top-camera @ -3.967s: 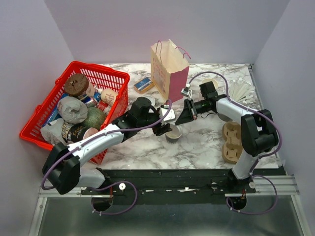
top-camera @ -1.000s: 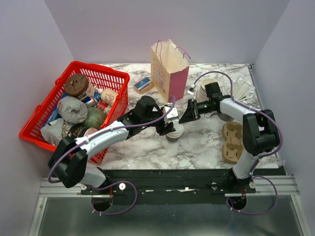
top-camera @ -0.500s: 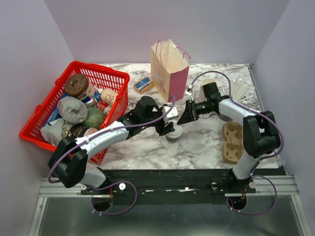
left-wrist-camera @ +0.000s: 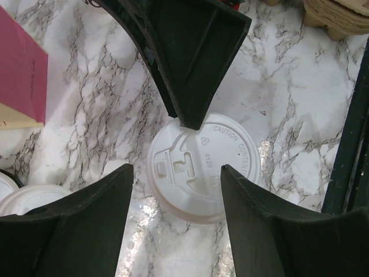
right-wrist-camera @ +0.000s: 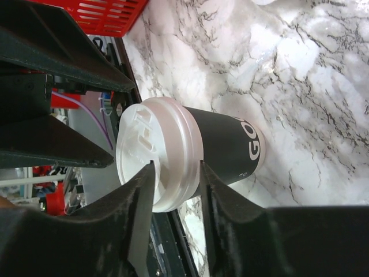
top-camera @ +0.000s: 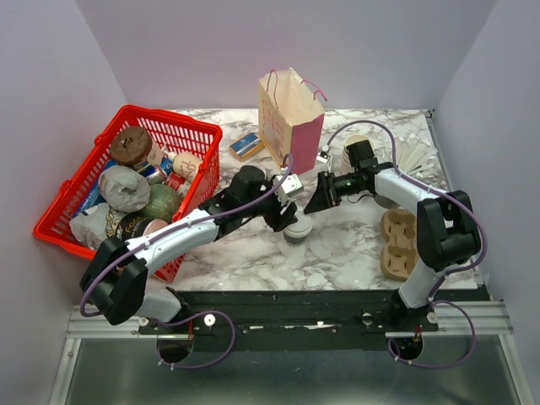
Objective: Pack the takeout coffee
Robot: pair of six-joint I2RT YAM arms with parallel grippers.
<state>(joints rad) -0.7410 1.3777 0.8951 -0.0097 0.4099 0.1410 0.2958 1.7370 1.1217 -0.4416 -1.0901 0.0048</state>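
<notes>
The takeout coffee [top-camera: 297, 228] stands lidded on the marble table [top-camera: 354, 245] under my left gripper [left-wrist-camera: 173, 170], which is spread wide and empty, with my right gripper [right-wrist-camera: 177, 167] seemingly slightly parted and empty beside its rim, so I should centre, grip below the lid [left-wrist-camera: 199, 164] and squeeze gently.

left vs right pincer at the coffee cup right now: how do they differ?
Approach: the left pincer hangs over the cup, looking straight down on its white lid; the right pincer faces the cup side-on.
Framing: the left pincer's fingers flank the lid from above; the right pincer's flank the lid's rim and the dark wall.
Shared: both are open, and neither visibly clamps the cup.
</notes>
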